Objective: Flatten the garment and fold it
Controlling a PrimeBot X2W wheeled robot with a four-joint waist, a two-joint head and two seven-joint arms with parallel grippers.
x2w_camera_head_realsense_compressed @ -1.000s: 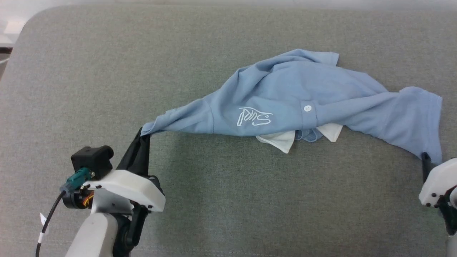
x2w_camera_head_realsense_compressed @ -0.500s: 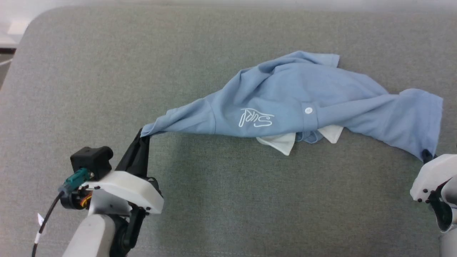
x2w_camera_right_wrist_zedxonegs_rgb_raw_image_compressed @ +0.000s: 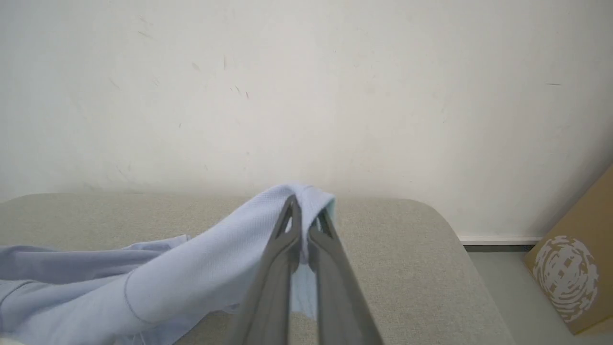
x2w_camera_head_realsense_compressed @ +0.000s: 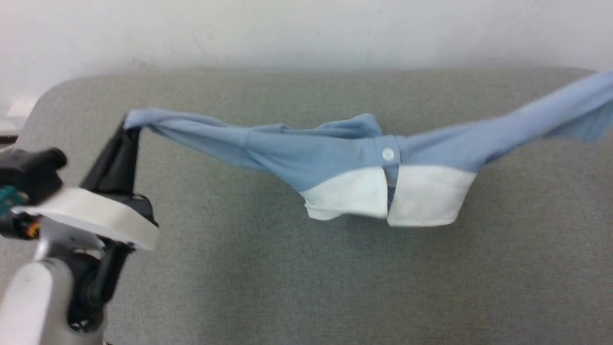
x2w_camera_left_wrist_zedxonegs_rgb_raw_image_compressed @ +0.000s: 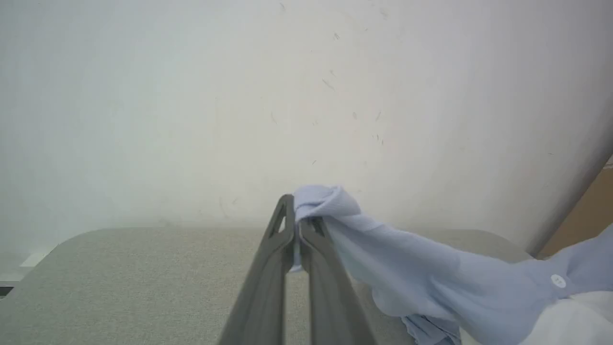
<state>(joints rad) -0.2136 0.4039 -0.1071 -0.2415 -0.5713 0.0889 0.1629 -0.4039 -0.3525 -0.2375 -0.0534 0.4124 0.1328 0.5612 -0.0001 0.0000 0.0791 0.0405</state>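
**Q:** What are you working over?

**A:** A grey woven surface with rounded corners, set against a plain white wall that carries a few small scuffs. Past the surface's right end, my right wrist camera catches pale floor, a white baseboard and a brown cardboard box with a white swirl print.

**Q:** And your left gripper?

**A:** My left gripper has its two dark fingers pressed together on one end of the polo shirt. A fold of light blue cloth bunches over the tips, and a strip of it shows in the narrow slit between the fingers.

**Q:** The right one?

**A:** Much the same. My right gripper is pinching the other end of the shirt, with cloth draped over both fingertips and the fingers nearly touching.

**Q:** Where is the shirt, then?

**A:** It is strung between my two grippers above the surface, in front of the wall, and it sags in the middle. In the head view it runs from my left fingertips at the left, dips, then rises toward the right edge. The white collar hangs lowest, both flaps down, with the white button just above them. A shadow lies on the grey weave beneath. I cannot tell whether the collar's lower edge brushes the surface or clears it, and the head view is somewhat blurred.
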